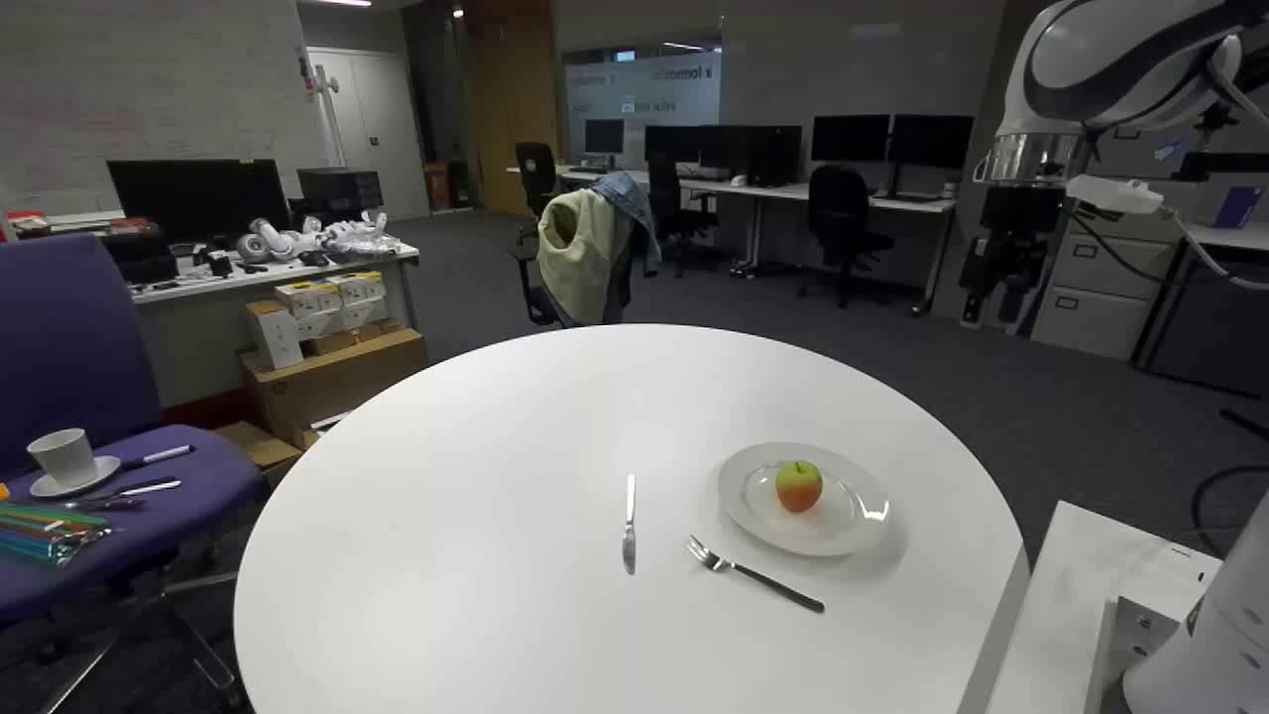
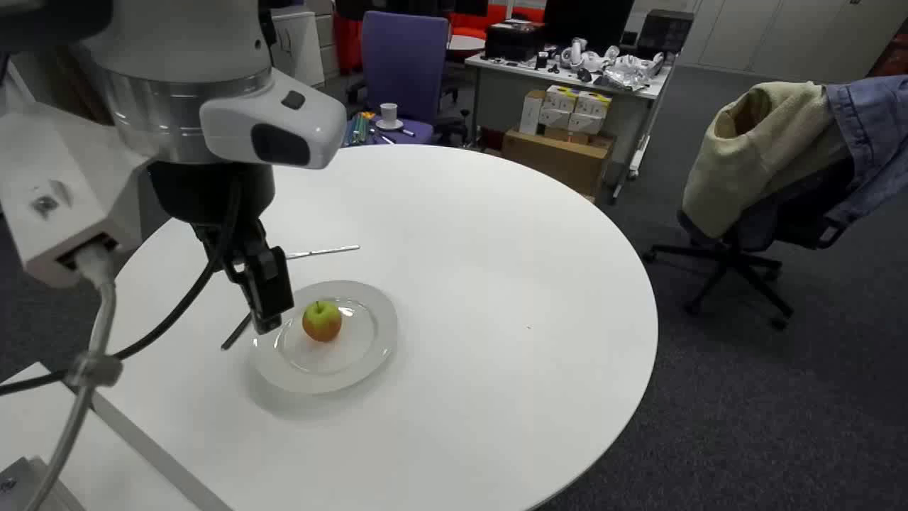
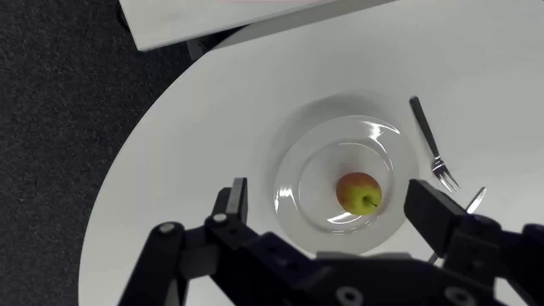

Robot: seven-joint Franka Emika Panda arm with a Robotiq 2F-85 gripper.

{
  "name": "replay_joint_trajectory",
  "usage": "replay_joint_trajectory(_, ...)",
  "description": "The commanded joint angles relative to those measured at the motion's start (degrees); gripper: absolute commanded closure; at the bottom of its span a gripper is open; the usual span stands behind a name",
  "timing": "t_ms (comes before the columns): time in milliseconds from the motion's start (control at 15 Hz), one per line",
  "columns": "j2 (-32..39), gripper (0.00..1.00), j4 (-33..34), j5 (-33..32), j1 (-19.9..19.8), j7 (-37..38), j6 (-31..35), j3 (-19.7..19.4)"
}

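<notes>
Black two-finger gripper [image 3: 328, 193] hangs jaws apart above the round white table [image 1: 446, 516], well clear of the red-green apple [image 3: 359, 193] on the glossy white round plate [image 3: 335, 127], dark-handled metal fork [image 3: 425, 127] just beside plate, silver metal knife [image 1: 630, 521] beyond fork.

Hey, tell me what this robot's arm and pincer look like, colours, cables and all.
The arm is white and rounded, with dark grey sections and a shiny metal band near its end. A white housing with dark rounded patches sits by the band. The pincer is black, blocky and jointed, with pale round fasteners. A black cable and a grey cable run outside.
</notes>
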Motion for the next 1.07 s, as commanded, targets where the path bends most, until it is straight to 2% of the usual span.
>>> replay_joint_trajectory(0,0.26,0.0,0.05,0.51,-0.87,-0.46,-0.03,0.79)
replay_joint_trajectory(733,1.61,0.0,0.57,0.4,-0.74,0.48,1.09,1.31)
replay_joint_trajectory(1000,5.5,0.0,0.91,0.65,-1.15,7.67,8.66,3.84)
